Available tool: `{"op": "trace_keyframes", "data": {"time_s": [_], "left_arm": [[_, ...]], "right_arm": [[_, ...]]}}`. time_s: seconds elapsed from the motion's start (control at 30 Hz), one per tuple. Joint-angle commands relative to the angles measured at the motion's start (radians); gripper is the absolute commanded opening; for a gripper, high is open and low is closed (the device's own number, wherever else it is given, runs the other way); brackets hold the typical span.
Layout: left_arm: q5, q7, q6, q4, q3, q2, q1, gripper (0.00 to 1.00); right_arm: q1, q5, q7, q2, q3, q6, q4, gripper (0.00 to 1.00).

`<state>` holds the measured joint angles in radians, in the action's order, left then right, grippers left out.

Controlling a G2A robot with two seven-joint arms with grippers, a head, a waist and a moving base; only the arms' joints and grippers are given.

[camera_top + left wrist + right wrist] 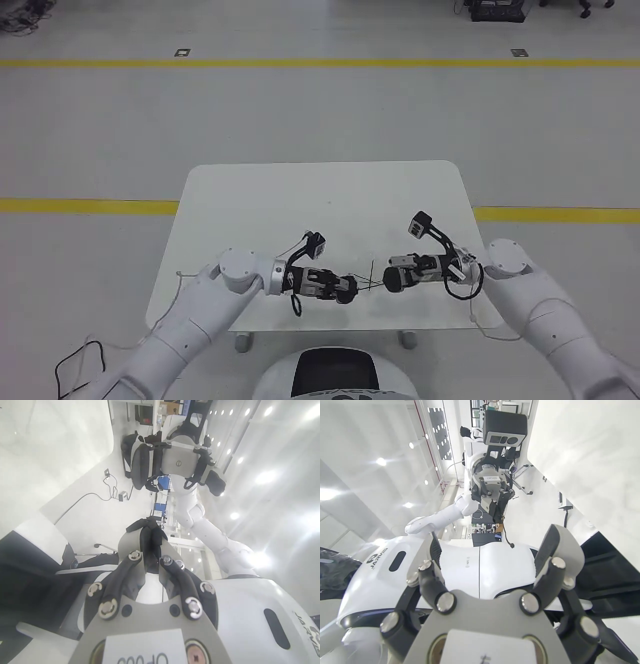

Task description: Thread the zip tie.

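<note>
From the top view, both arms meet well above the near half of the white table (300, 200). The left gripper (347, 289) and the right gripper (392, 281) point at each other, near but apart. A thin dark strand crosses the gap between them. It is too fine here to be sure, but it looks like the zip tie (370, 283).

In the left wrist view, the left gripper (150, 540) has its two dark fingers (144, 540) pressed together with no gap at the tips. What they pinch is hard to make out against the black pads. The right arm's gripper faces this camera from farther off, its jaws spread wide.

In the right wrist view, the right gripper (492, 536) stands wide, with nothing between its fingers (550, 545). Across from it, the left gripper (498, 516) is closed on one end of the black zip tie (507, 536). The tie runs from those fingertips toward the right gripper, slightly curved, and ends in a small blocky head. That free end lies short of the spread fingers, touching neither.
</note>
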<state>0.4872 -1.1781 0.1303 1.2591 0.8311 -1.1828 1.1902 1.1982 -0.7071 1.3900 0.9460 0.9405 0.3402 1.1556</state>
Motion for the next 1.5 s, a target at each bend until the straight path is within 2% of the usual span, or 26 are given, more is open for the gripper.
{"op": "trace_keyframes", "data": {"time_s": [0.0, 0.3, 0.43, 0.5, 0.63, 0.9, 1.17, 1.47], "left_arm": [[0.021, -0.012, 0.003, -0.013, -0.005, -0.001, -0.006, 0.00], [0.098, -0.057, 0.014, -0.067, -0.024, -0.006, -0.033, 0.00], [0.107, -0.052, 0.019, -0.082, -0.034, -0.008, -0.043, 0.00], [0.112, -0.043, 0.018, -0.090, -0.038, -0.009, -0.047, 0.00], [0.125, -0.035, 0.019, -0.100, -0.044, -0.011, -0.052, 0.00], [0.162, -0.035, 0.023, -0.118, -0.051, -0.012, -0.060, 0.00], [0.170, -0.045, 0.025, -0.126, -0.065, -0.012, -0.069, 0.00], [0.163, -0.040, 0.029, -0.123, -0.081, -0.012, -0.074, 0.00]], "right_arm": [[-0.020, -0.025, 0.000, -0.008, -0.029, 0.000, -0.013, 0.48], [-0.069, -0.112, 0.000, -0.048, -0.126, 0.000, -0.028, 0.38], [-0.081, -0.132, 0.000, -0.062, -0.156, 0.000, -0.028, 0.33], [-0.086, -0.144, 0.000, -0.067, -0.171, 0.000, -0.026, 0.27], [-0.097, -0.161, 0.000, -0.076, -0.195, 0.000, -0.026, 0.26], [-0.108, -0.168, 0.000, -0.089, -0.218, 0.000, -0.022, 0.27], [-0.111, -0.172, 0.000, -0.096, -0.224, 0.000, -0.021, 0.15], [-0.116, -0.177, 0.000, -0.095, -0.233, 0.000, -0.028, 0.12]]}}
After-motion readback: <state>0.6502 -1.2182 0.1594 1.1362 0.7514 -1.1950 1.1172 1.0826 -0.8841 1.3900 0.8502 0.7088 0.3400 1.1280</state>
